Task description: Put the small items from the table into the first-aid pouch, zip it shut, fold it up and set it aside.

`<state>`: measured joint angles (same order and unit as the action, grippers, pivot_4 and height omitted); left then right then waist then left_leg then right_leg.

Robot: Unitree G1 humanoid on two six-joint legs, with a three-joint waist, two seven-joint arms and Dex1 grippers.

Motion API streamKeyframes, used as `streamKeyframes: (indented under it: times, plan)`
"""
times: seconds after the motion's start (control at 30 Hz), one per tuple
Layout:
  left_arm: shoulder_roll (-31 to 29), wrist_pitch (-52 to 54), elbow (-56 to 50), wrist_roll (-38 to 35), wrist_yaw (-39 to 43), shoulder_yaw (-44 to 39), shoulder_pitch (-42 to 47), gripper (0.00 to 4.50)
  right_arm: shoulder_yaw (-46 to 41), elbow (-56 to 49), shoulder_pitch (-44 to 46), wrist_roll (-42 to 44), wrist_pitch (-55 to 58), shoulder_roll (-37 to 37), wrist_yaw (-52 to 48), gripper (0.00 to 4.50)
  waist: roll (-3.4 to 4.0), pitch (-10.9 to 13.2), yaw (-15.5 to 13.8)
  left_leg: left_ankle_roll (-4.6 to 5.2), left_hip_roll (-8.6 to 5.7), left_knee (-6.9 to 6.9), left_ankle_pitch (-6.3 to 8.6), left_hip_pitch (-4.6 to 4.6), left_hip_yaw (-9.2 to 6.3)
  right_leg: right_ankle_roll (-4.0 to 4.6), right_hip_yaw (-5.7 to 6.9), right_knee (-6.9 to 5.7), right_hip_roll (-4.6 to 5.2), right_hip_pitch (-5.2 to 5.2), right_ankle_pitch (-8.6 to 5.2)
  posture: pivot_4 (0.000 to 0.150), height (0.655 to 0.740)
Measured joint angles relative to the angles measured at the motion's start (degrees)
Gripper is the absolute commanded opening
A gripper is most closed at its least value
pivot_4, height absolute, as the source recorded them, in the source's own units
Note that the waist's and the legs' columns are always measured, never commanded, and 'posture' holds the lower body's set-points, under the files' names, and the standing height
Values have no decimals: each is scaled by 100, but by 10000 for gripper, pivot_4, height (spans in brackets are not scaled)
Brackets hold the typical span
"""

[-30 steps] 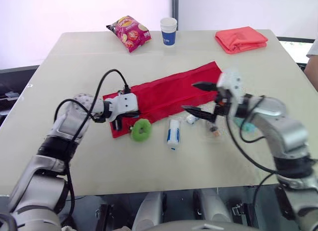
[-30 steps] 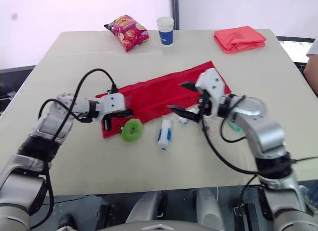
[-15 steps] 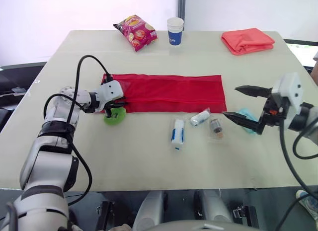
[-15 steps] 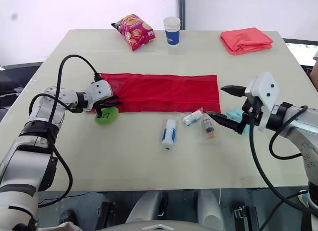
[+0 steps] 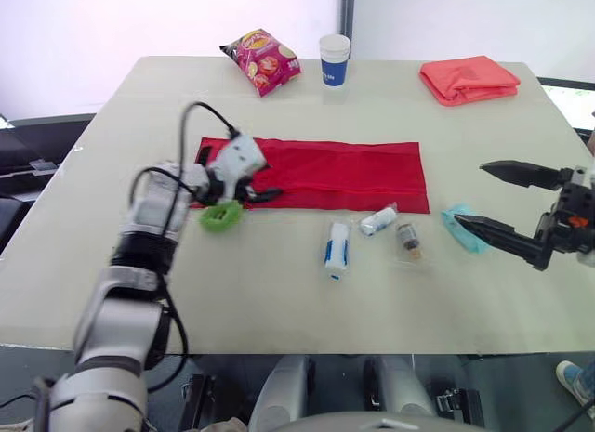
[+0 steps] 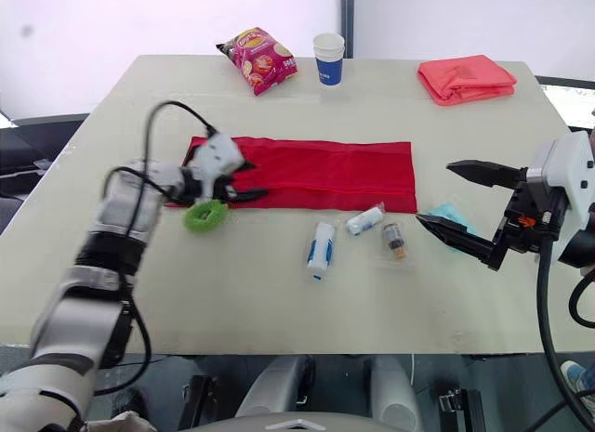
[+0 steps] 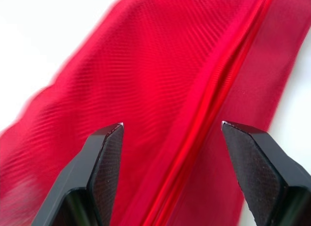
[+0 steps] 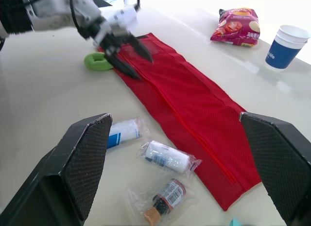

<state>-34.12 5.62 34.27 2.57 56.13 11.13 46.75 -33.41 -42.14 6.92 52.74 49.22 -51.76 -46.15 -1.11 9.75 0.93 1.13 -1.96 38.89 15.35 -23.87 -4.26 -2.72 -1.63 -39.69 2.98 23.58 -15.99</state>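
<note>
Notes left end effector (image 7: 170,133) shifted inward over first-aid pouch (image 5: 344,172), held apart astride the zip line; right end effector (image 6: 435,192) pulled outward, spread wide, empty. Finds pouch flat mid-surface (image 5: 279,302); green ring (image 5: 220,216), wrapped roll (image 5: 377,220), vial (image 5: 406,240) loose beside. Judges step: opening pouch; next calls for gripping the zip edge.

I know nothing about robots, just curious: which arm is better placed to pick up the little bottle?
Right, probably. The right gripper, open, hangs near the bottle; the left gripper is open over the far end of the pouch, by the green ring.
</note>
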Motion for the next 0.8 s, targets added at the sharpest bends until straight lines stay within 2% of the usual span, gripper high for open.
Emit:
streamKeyframes:
  times: [0.23,0.33,0.4,0.43,0.53,0.8]
  plan:
    - [416,-1099,1174,602,-710,247,618,34182,435,-124,119,94,-65,-37,425,45000,0,0,-14,0,-2,2,0,1,1,0,1,0,2,0,0,1500,7400]
    - [479,-1270,1548,620,-699,235,777,26777,440,-241,124,197,-66,-40,574,45000,0,0,-13,1,-3,3,0,-1,1,0,2,-1,2,0,0,1500,7400]
    - [511,-1335,1675,616,-608,233,815,18589,438,-278,93,219,-67,-46,637,45000,0,0,-12,1,-3,3,1,-1,1,0,3,-1,1,0,0,1500,7400]
    - [536,-1414,1777,576,-477,218,827,12946,438,-296,49,240,-69,-55,679,45000,0,0,-12,0,-3,3,0,-1,1,0,2,-1,1,0,0,1500,7400]
    - [581,-1451,1875,446,-230,162,827,1226,438,-296,-4,284,-71,-81,751,45000,-1,0,-11,-1,-2,5,-1,-1,1,0,3,-2,1,0,0,1500,7400]
    - [725,-755,1783,-31,240,-206,826,513,441,-299,-53,384,-77,-120,926,45000,-1,0,-7,1,-2,7,0,-1,0,-1,3,-2,1,-1,0,1500,7400]
